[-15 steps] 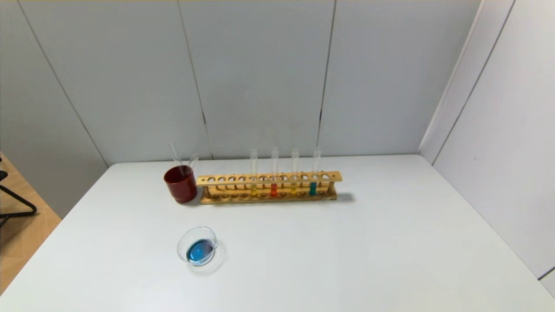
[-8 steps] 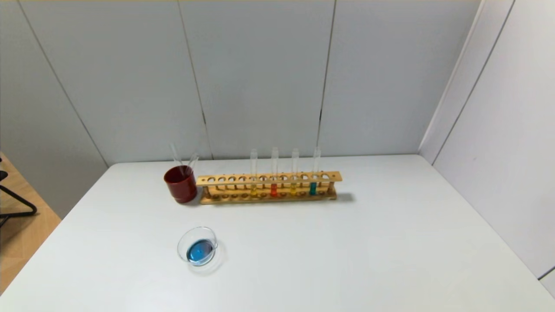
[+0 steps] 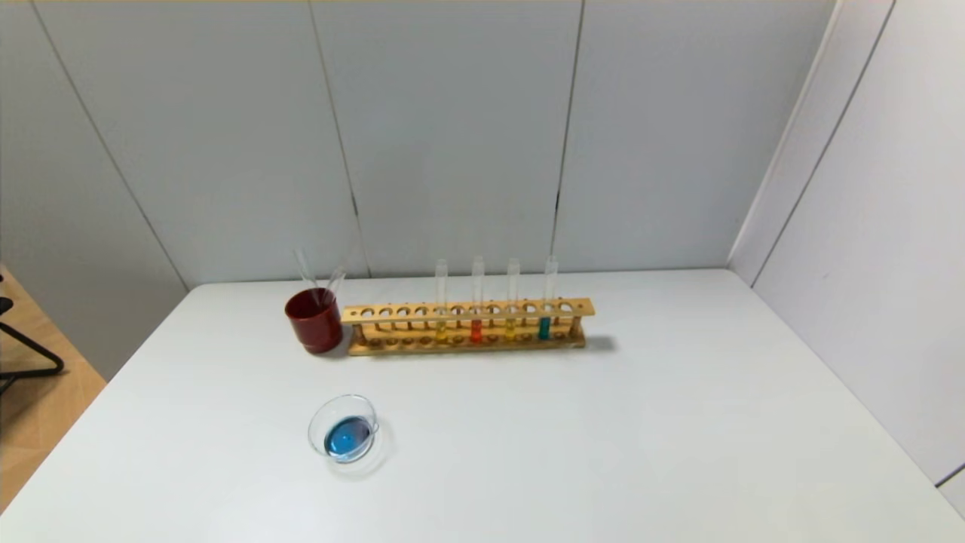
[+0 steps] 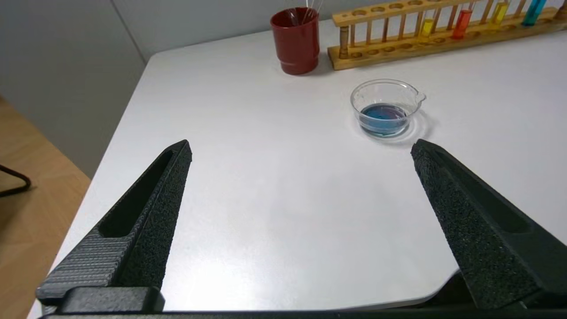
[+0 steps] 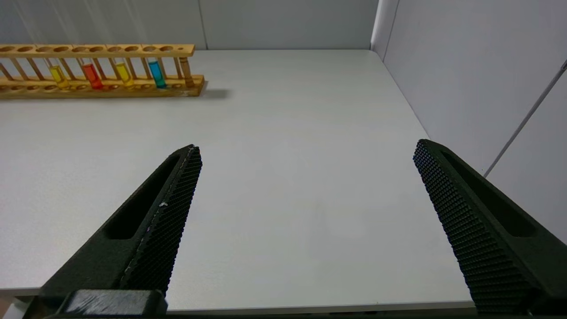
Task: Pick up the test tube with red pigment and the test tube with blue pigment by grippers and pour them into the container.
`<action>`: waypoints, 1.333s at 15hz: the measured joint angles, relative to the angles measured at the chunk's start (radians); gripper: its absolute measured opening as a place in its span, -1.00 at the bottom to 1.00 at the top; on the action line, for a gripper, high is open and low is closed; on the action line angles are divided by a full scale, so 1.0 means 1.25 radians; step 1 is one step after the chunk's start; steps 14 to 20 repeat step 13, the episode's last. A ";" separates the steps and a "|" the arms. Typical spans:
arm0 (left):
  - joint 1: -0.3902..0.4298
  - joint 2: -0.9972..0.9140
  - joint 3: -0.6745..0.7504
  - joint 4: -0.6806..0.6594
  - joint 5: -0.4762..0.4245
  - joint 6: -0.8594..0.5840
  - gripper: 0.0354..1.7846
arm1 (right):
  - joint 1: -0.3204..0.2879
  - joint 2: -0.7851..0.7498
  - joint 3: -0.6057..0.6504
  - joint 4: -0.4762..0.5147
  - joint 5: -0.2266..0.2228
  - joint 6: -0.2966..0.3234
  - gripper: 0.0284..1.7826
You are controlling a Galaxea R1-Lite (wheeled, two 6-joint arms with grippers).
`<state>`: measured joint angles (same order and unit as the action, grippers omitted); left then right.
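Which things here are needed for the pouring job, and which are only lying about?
Needed: red tube, blue tube, glass dish, left gripper, right gripper, both open near the table's front edge.

Lying about: two yellow tubes, wooden rack, red cup.

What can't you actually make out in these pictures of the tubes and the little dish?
- Head view: neither arm shows; both sit below the picture's edge.
- Left wrist view: the tube tops are cut off by the picture's edge above the wooden rack.
- Right wrist view: the glass dish is out of frame.
- Thin clear items in the red cup: too faint to identify.
- Tubes' glass above the liquid: nearly invisible against the wall.
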<state>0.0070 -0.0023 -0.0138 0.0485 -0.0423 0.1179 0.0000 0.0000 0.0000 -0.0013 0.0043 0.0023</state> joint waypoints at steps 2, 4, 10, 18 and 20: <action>0.000 0.000 -0.002 0.004 -0.001 -0.008 0.96 | 0.000 0.000 0.000 0.000 0.000 -0.001 0.96; -0.001 0.000 -0.002 0.004 0.000 -0.012 0.96 | 0.000 0.000 0.000 0.000 0.000 -0.003 0.96; -0.002 0.000 0.010 -0.028 0.017 -0.065 0.96 | 0.000 0.000 0.000 0.000 0.000 0.002 0.96; -0.002 0.000 0.011 -0.029 0.017 -0.065 0.96 | 0.000 0.000 0.000 0.000 0.000 0.001 0.96; -0.002 0.000 0.011 -0.029 0.017 -0.065 0.96 | 0.000 0.000 0.000 0.000 0.000 0.001 0.96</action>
